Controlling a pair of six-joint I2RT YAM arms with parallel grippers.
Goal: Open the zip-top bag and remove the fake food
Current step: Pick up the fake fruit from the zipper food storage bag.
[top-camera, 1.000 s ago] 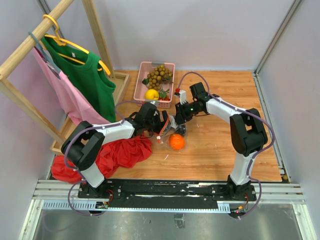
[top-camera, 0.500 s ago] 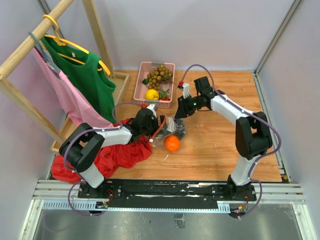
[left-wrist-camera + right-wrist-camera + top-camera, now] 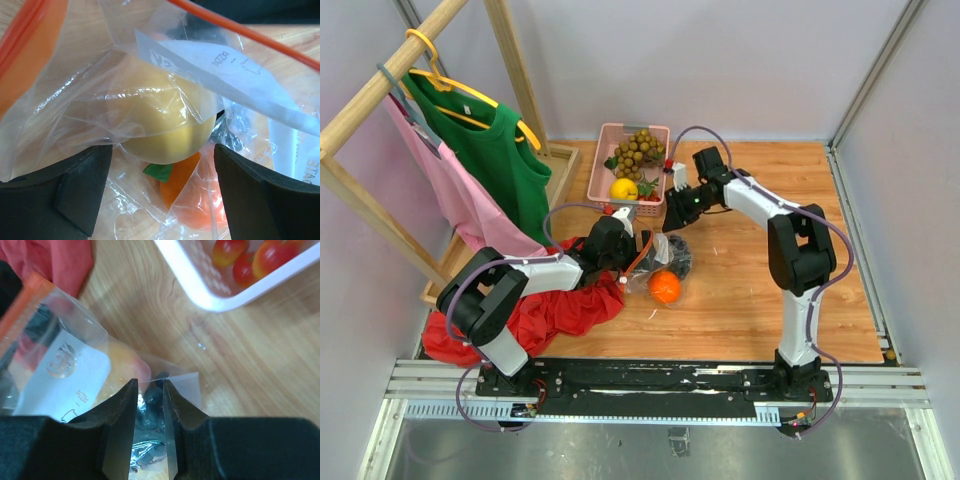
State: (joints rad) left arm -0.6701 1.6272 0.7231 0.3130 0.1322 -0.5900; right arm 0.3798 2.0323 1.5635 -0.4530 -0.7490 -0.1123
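In the last second the right gripper (image 3: 151, 385) has drawn back from the bag (image 3: 655, 258) toward the basket (image 3: 635, 126). The left gripper (image 3: 160, 155) has barely moved at the bag's mouth, and the orange (image 3: 664, 287) has shifted slightly. The bag looks open, yet fruit seems to remain inside: the orange, a yellow fruit (image 3: 165, 125) and a dark bunch (image 3: 678, 256). The bag lies mid-table between the 2 grippers. The left jaws stand wide, 1 finger on each side of the plastic-covered yellow fruit, clamping nothing. The right jaws sit narrow with something dark and shiny between them. I cannot tell whether they grip it.
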